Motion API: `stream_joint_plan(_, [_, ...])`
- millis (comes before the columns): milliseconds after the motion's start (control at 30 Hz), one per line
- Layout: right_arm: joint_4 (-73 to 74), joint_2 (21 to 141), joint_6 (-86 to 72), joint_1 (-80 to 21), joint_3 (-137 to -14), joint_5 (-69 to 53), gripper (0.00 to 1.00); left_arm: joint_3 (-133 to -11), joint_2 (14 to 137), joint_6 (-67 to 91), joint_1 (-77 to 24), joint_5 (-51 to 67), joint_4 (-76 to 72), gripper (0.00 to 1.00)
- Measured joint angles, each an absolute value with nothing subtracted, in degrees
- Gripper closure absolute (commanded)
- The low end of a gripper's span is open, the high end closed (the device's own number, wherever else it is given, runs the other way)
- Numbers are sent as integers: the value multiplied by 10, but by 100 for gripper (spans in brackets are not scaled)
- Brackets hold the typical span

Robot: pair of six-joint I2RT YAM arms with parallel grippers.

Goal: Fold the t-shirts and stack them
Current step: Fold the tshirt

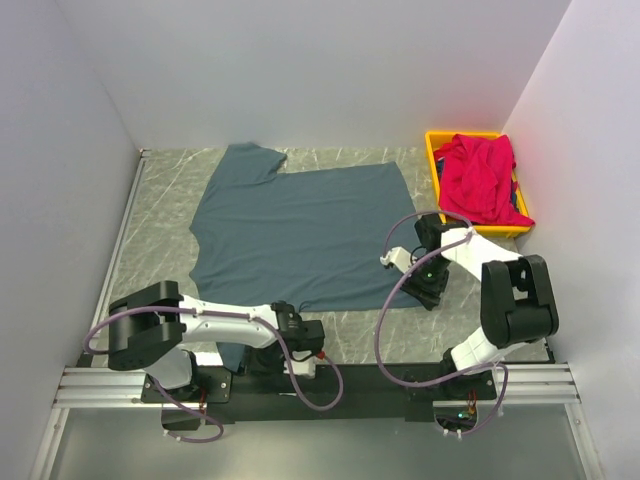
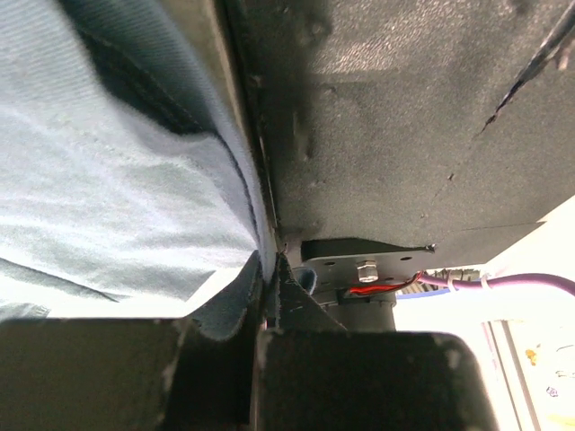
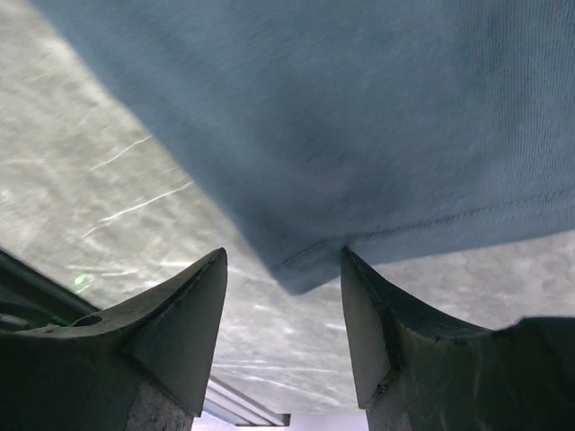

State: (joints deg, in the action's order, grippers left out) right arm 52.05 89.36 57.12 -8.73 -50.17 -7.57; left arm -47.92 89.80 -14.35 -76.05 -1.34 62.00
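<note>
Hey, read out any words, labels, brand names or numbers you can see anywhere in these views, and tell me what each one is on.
No text can be read in any view.
The blue-grey t-shirt, the red t-shirt and the yellow bin are plain, with no print or label showing.
A few small specks in the left wrist view are too blurred to tell whether they are writing.

The blue-grey t-shirt [image 3: 359, 117] is filling the upper frame, its hemmed corner pointing down between the spread fingers of the right pincer [image 3: 283, 259], over the marbled desk [image 3: 99, 197].
</note>
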Motion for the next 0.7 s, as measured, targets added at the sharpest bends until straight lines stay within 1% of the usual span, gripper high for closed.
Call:
stream_joint_plan(33, [515, 900, 571, -87, -500, -72, 47, -479, 895, -144, -757, -13, 620, 99])
stream_joint_plan(133, [501, 908, 571, -88, -498, -56, 56, -481, 880, -148, -741, -13, 624, 99])
stream_joint_plan(167, [498, 909, 571, -88, -498, -53, 63, -483, 872, -150, -731, -13, 627, 99])
stream_joint_plan(200, [494, 909, 571, -88, -498, -49, 67, -486, 866, -153, -723, -13, 630, 99])
stream_joint_plan(233, [490, 910, 571, -88, -498, -45, 75, -492, 857, -155, -713, -14, 635, 99])
stream_joint_plan(300, [484, 910, 569, -88, -498, -41, 85, -509, 843, -161, -694, -14, 646, 99])
stream_joint_plan(333, [484, 910, 569, -88, -499, -41, 95, -520, 837, -164, -684, -15, 653, 99])
stream_joint_plan(367, [485, 911, 568, -88, -500, -41, 98, -535, 832, -169, -671, -14, 660, 99])
stream_joint_plan(400, [488, 911, 566, -88, -502, -43, 100, -550, 825, -174, -658, -13, 668, 99])
stream_joint_plan(700, [529, 895, 562, -88, -529, -69, 100, -667, 748, -226, -540, -14, 738, 100])
